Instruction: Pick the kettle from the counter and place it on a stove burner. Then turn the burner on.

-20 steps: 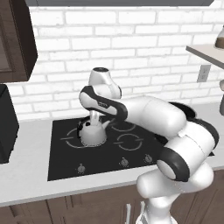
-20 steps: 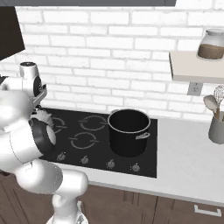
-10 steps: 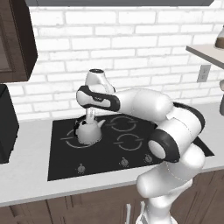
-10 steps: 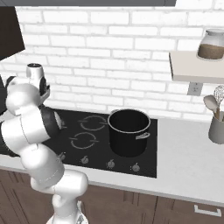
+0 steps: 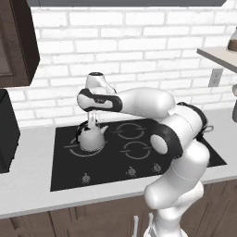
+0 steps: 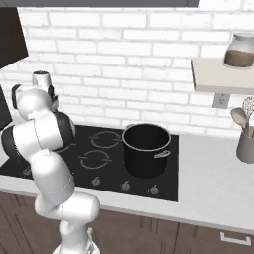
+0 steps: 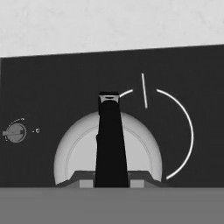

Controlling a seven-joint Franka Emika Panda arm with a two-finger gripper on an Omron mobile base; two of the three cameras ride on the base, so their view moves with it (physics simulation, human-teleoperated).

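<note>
From where I stand the tool [image 5: 92,121] is clenched on the dark arched handle of the small squat kettle [image 5: 90,138], a rounded thing with a pale silvery-white body and a short spout, which hangs directly beneath it. In the hand view the handle runs as a black bar straight up from between the fingertips, with the pale dome swelling out to either side of it, so the hold looks well centred. The kettle sits low over the black glass cooktop [image 5: 115,162], within the large thin grey ring of the stove burner [image 7: 186,131] that curves around just beyond the tool; I cannot tell whether its base is touching the glass or just clear of it. I would judge it a stiff, light vessel with a smooth, slippery shell, so the handle's crown is the only sensible place to take it; gripped off centre it would likely swing and tip toward the spout. Farther out from the tool, a small round grey knob [image 7: 15,132] lies off to one side. Beyond the cooktop's edge stretches the flat pale grey-white countertop [image 7: 109,24].
</note>
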